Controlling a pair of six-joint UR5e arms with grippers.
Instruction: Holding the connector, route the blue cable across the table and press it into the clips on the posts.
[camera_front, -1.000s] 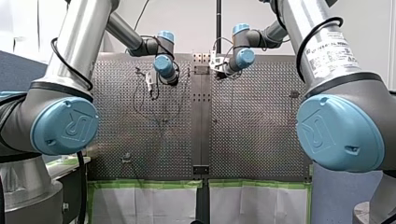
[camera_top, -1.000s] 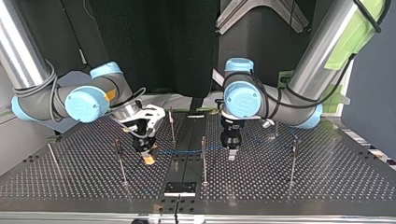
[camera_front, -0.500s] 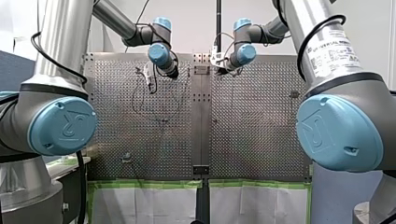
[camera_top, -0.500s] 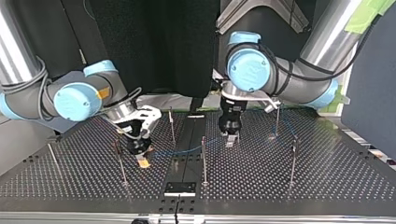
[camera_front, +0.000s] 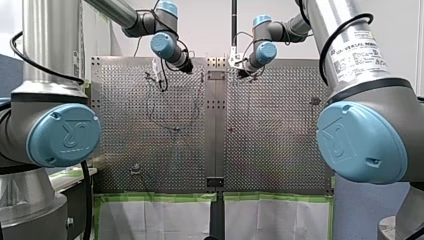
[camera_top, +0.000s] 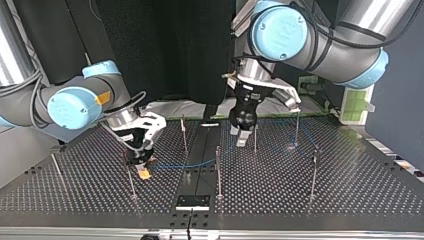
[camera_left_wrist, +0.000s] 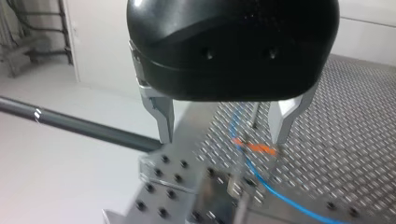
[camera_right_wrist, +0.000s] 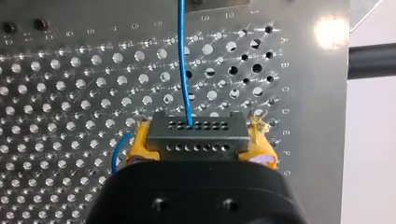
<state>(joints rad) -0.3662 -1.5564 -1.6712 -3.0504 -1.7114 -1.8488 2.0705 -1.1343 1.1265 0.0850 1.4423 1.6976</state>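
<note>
In the right wrist view my right gripper (camera_right_wrist: 200, 148) has its yellow pads (camera_right_wrist: 138, 143) shut on the dark grey connector (camera_right_wrist: 196, 132). The blue cable (camera_right_wrist: 183, 60) runs out of the connector, away over the perforated plate. At the top view's left that gripper (camera_top: 143, 171) hangs low beside a thin post (camera_top: 131, 176), and the cable (camera_top: 185, 165) trails toward the middle. My left gripper (camera_top: 241, 140) hovers above the table near another post (camera_top: 255, 138). In its wrist view its metal fingers (camera_left_wrist: 164, 120) stand apart with nothing between them; the cable (camera_left_wrist: 261, 183) and an orange clip (camera_left_wrist: 254, 148) lie below.
Several more thin posts stand on the table, among them one (camera_top: 218, 172) near the centre strip and one (camera_top: 313, 172) at the top view's right. A small black plate (camera_top: 192, 202) lies on the centre strip near that view's bottom edge.
My left arm has risen, lifting its open gripper off the table. My right gripper has carried the connector toward the top view's left, drawing the cable after it.
</note>
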